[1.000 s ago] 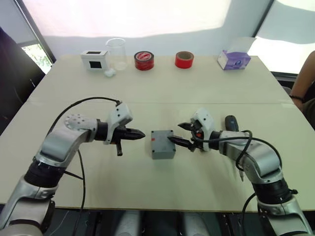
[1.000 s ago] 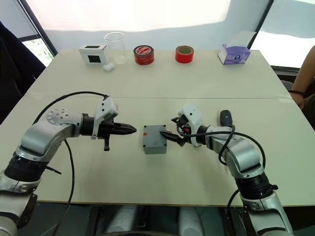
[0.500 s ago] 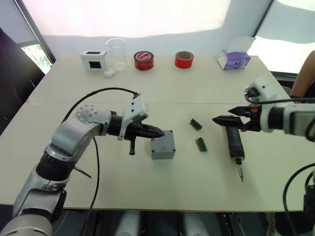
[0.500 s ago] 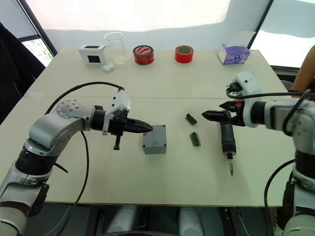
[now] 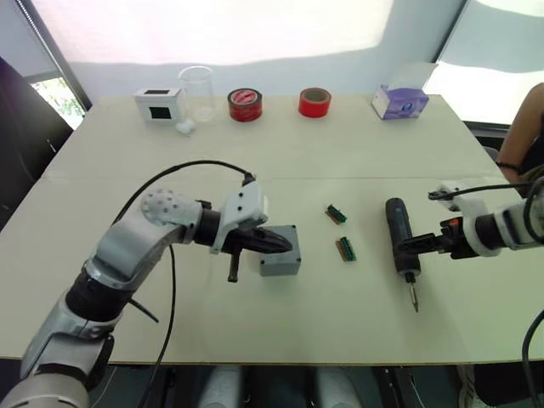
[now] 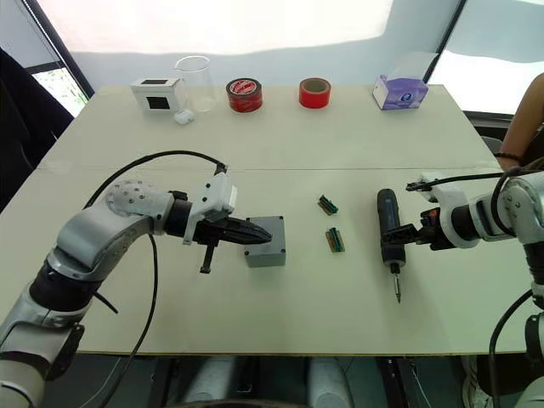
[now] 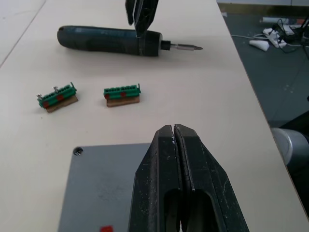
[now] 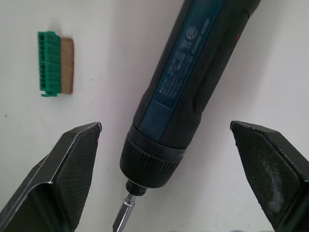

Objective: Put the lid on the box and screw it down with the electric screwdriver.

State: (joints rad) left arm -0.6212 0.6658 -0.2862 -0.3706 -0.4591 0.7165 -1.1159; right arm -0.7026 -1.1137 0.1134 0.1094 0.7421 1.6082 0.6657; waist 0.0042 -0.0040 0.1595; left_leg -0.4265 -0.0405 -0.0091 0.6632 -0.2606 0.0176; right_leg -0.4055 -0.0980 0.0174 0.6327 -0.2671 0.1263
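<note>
My right gripper [image 8: 164,179] has its jaws wide apart, straddling the electric screwdriver [image 6: 388,229], which lies right of the box [image 6: 265,241]. My left gripper [image 7: 175,140], jaws together, hovers above the box. An off-centre squeeze could roll the screwdriver away.

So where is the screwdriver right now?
The screwdriver lies on the table's right side, between the open right pincer's fingers, just right of two green connectors.
</note>
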